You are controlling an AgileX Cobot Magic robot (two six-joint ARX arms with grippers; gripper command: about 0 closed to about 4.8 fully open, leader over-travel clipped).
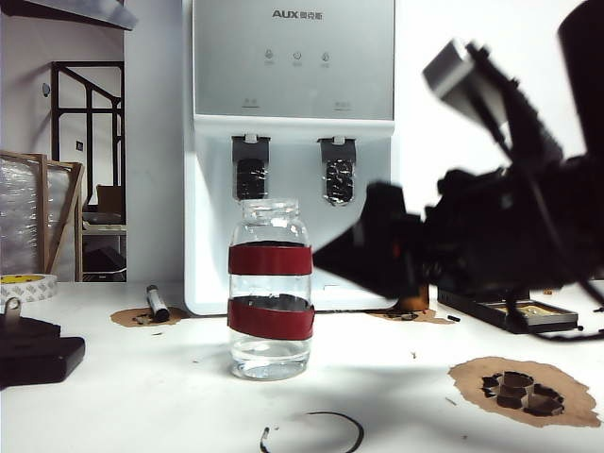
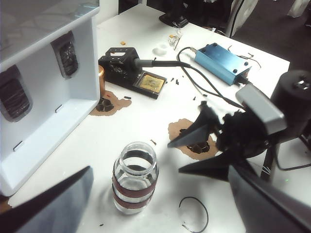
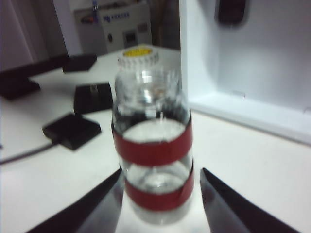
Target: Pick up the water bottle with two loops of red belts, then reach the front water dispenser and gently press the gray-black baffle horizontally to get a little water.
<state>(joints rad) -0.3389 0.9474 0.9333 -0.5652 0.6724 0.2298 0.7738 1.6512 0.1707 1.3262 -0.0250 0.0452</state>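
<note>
— While we scan from the left edge of the white table (image 1: 123, 396), what do we meet first?

— We see a yellow-topped roll of tape (image 1: 26, 285) and a flat black block (image 1: 38, 357), then a black marker pen (image 1: 157, 303) lying on a brown scorch patch. Our left gripper (image 2: 146, 213) hangs above that side; only its two dark fingers show in its own wrist view, spread wide with nothing between them.

— And in the middle?

— We find the clear glass wide-mouthed water bottle with two dark red bands (image 1: 270, 302) standing upright on the table, in front of the big white water dispenser with the silver-gray panel (image 1: 293, 66). A little clear water (image 1: 270, 357) sits in the bottle's base. Behind it we see two gray-black baffles (image 1: 250, 175) in the dispenser's bay.

— Where is our right gripper (image 3: 160, 194)?

— We see it level with the bottle, coming in from the right. Its jaws are parted, both fingers pointing at the bottle but still short of the glass.

— Further right?

— We see a black soldering station (image 2: 127, 68) and another brown patch (image 1: 524, 389).
</note>
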